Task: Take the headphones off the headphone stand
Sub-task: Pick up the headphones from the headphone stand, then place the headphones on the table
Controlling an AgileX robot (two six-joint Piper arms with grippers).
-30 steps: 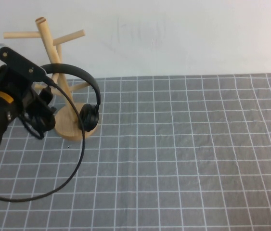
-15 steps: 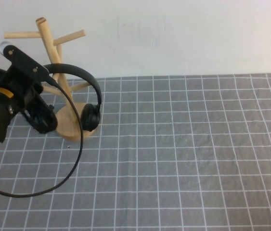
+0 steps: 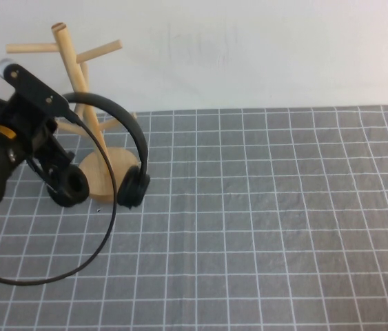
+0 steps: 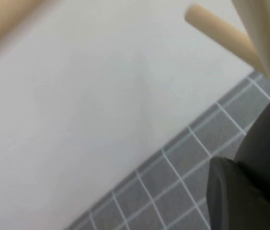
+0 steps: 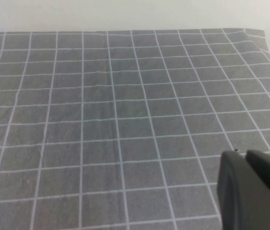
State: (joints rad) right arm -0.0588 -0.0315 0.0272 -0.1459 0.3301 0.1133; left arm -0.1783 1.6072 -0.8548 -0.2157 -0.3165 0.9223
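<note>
My left gripper (image 3: 61, 181) seems clenched on the headband of the headphones (image 3: 114, 114), drawing them clear of the headphone stand (image 3: 76, 76) just behind. My right gripper (image 5: 250, 187) idles elsewhere; it is shut on nothing.

My left arm (image 3: 1, 155) is matte black with an orange-yellow ring at the wrist and small pale screws on its flat bracket. A thin black cable (image 3: 83, 255) loops from it. The left claw (image 3: 59, 176) is black; the right claw (image 5: 252, 191) shows only dark grey fingertips.
</note>
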